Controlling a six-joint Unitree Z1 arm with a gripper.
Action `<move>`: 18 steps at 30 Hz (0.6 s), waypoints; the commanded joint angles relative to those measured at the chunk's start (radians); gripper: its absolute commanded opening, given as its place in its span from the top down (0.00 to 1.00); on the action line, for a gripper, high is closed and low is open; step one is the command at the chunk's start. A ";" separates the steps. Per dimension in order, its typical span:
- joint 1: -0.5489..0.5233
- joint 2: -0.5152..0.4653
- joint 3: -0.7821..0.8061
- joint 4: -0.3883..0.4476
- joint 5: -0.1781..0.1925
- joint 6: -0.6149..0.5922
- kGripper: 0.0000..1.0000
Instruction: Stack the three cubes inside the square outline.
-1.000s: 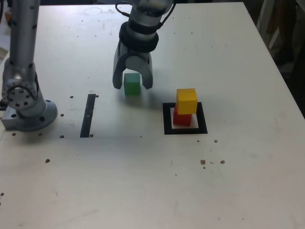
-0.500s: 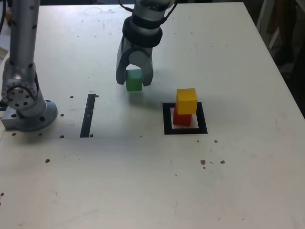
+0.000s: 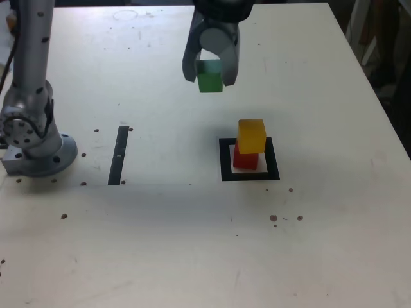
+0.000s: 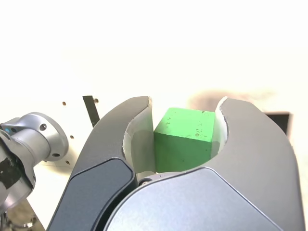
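Exterior view: my end effector point(image 3: 210, 76), clamped on the solid green cube point(image 3: 210, 77), has lifted it higher; yellow cube point(image 3: 251, 136) sits on red point(image 3: 245, 160). Only green remains to stack, I judge.

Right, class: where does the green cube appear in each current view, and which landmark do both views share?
Exterior view: the green cube is near the top, just left of centre, between the tool's fingers.
Wrist view: slightly right of centre, between the fingers.
Shared landmark: the narrow black strip.

Matt, faintly pitted green cube point(image 4: 184, 139); smooth dark-grey tool point(image 4: 185, 125); glossy pale tabletop point(image 3: 160, 244).
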State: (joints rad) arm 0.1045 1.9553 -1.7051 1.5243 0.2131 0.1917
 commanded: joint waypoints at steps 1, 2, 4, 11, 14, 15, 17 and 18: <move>-0.016 0.019 -0.035 0.024 0.002 -0.006 0.69; -0.025 0.026 -0.054 0.035 0.001 -0.009 0.69; -0.044 0.037 -0.087 0.052 0.000 -0.014 0.69; -0.113 0.078 -0.177 0.086 -0.002 -0.031 0.69; -0.139 0.088 -0.196 0.090 -0.002 -0.039 0.69; -0.148 0.091 -0.200 0.091 -0.003 -0.043 0.69; -0.165 0.095 -0.205 0.091 -0.005 -0.051 0.69; -0.173 0.097 -0.206 0.091 -0.005 -0.055 0.69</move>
State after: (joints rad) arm -0.0540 2.0430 -1.9061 1.6021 0.2096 0.1433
